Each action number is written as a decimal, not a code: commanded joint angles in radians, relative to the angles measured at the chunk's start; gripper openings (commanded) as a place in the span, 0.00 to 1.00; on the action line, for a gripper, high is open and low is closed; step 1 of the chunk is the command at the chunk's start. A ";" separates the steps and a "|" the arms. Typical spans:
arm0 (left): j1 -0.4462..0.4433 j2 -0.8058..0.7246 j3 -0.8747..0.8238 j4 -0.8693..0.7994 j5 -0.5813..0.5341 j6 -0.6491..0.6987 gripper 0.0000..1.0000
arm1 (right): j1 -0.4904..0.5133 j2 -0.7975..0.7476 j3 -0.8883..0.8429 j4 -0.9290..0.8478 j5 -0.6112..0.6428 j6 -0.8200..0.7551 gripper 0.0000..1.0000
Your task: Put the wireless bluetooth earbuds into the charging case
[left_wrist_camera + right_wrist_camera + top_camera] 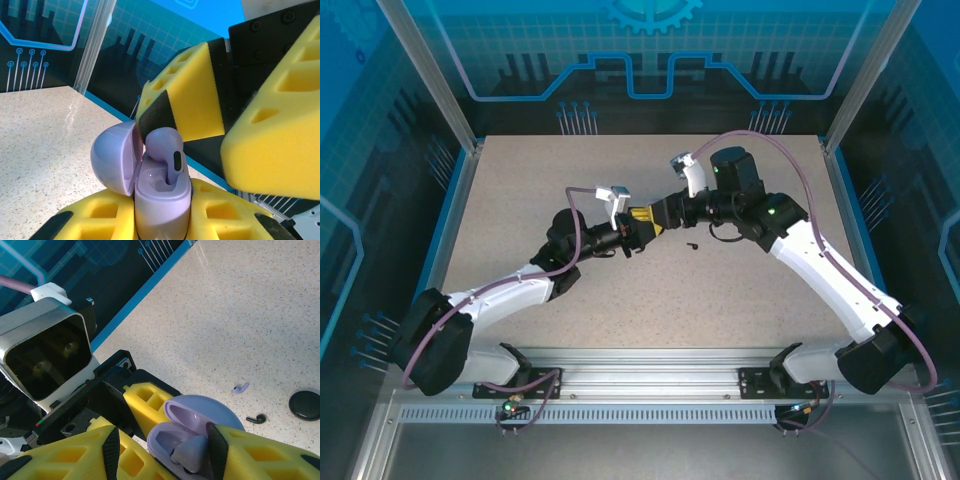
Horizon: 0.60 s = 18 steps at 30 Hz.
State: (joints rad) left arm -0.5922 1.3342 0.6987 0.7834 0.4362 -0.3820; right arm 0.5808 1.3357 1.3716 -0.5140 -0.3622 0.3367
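Observation:
The charging case point(162, 200) is a lavender shell with its lid point(112, 157) swung open, not a black puck. My left gripper point(162, 220) is shut on its body and holds it upright above the table. One lavender earbud point(167, 145) stands with its stem down in a socket of the case point(172, 432). My right gripper point(165, 440) is open around the case, and one finger pad point(218, 445) rests against that earbud point(192, 452). A second lavender earbud point(240, 387) lies loose on the table. Both grippers meet mid-table, left gripper point(625, 240) and right gripper point(648, 217).
A small black hook-shaped piece point(256, 418) and a round black puck point(305, 405) lie on the speckled table right of the case. The hook piece point(692, 245) lies just below the right arm's wrist. Blue walls ring the table.

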 commanded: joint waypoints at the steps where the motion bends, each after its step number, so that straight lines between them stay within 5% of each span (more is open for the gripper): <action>1: -0.005 -0.014 0.043 0.008 0.056 0.023 0.13 | 0.023 0.016 0.040 -0.023 -0.050 -0.026 0.52; 18: -0.006 0.019 0.070 0.049 0.179 -0.007 0.13 | 0.028 0.019 0.067 -0.053 -0.145 -0.073 0.55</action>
State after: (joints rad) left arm -0.5884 1.3407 0.7132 0.7826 0.5316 -0.3870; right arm 0.5846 1.3468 1.4029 -0.5594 -0.4259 0.2863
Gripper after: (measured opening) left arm 0.223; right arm 0.546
